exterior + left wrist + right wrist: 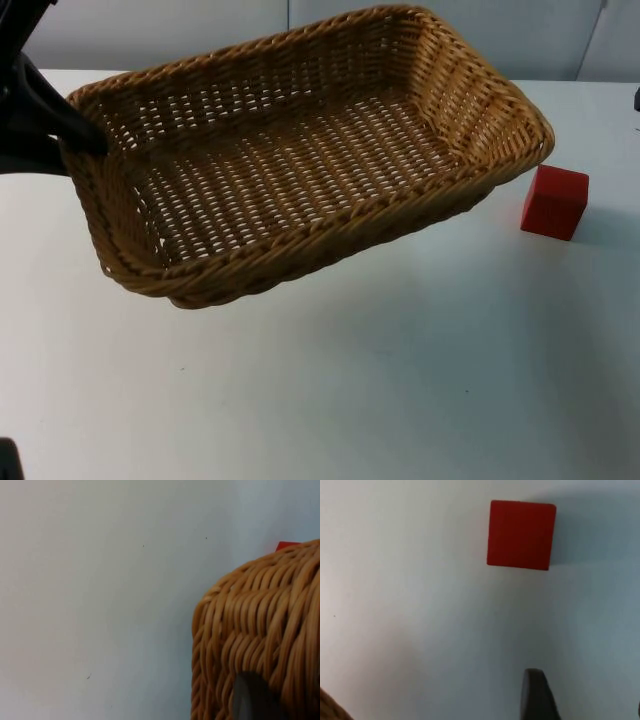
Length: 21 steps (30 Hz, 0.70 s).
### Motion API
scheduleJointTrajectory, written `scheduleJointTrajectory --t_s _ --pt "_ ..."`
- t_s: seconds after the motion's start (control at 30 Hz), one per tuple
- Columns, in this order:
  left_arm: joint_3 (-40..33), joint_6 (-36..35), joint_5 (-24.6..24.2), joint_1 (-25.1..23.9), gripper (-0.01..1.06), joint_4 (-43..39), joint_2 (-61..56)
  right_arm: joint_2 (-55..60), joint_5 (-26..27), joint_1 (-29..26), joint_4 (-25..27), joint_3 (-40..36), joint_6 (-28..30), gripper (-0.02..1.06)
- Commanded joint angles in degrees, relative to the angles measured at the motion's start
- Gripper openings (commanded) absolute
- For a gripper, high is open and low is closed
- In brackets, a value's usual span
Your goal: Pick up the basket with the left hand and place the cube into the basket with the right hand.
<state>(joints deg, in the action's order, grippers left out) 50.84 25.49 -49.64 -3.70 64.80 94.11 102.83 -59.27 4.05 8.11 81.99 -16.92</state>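
A woven wicker basket [300, 245] hangs tilted above the table, its left end highest. My left gripper [85, 135] is shut on the basket's left rim; in the left wrist view one fingertip [255, 697] presses against the weave [260, 630]. A red cube [555, 202] sits on the white table just right of the basket, apart from it. Its edge peeks over the rim [287, 545] in the left wrist view. My right gripper [587, 705] hovers open above the table, with the cube [521, 534] a short way ahead of its fingers and nothing between them.
The white table top [400, 380] stretches bare in front of the basket and cube. A grey partition wall [200, 30] closes the back. A small dark object [8, 460] sits at the near left corner.
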Motion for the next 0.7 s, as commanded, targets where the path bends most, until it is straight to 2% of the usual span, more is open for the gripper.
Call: scheduleJointTrajectory --t_s 0.0,0.1,0.17,0.2,0.3,0.43,0.67 --pt "0.4 0.0 -1.1 -0.1 0.00 2.2 -0.8 0.2 2.3 -0.2 2.9 0.4 -0.9 0.50" --pt "0.4 0.0 -1.1 -0.1 0.00 2.2 -0.8 0.6 3.6 -0.2 4.9 0.4 -1.2 0.55" --pt "0.4 0.0 -1.1 -0.1 0.00 2.2 -0.8 1.4 3.8 -0.2 6.1 0.4 -1.8 0.64" --pt "0.4 0.0 -1.1 -0.1 0.00 2.2 -0.8 1.4 3.8 -0.2 6.1 0.4 -1.8 0.64" --pt "0.4 0.0 -1.1 -0.1 0.00 2.2 -0.8 3.3 3.3 -0.2 7.0 0.4 -4.3 0.76" --pt "0.4 0.0 -1.1 -0.1 0.00 2.2 -0.8 6.2 3.9 -0.2 7.6 0.4 -4.3 0.77" --pt "0.4 0.0 -1.1 -0.1 0.00 2.2 -0.8 12.6 7.5 -0.2 3.0 0.4 -5.6 0.77"
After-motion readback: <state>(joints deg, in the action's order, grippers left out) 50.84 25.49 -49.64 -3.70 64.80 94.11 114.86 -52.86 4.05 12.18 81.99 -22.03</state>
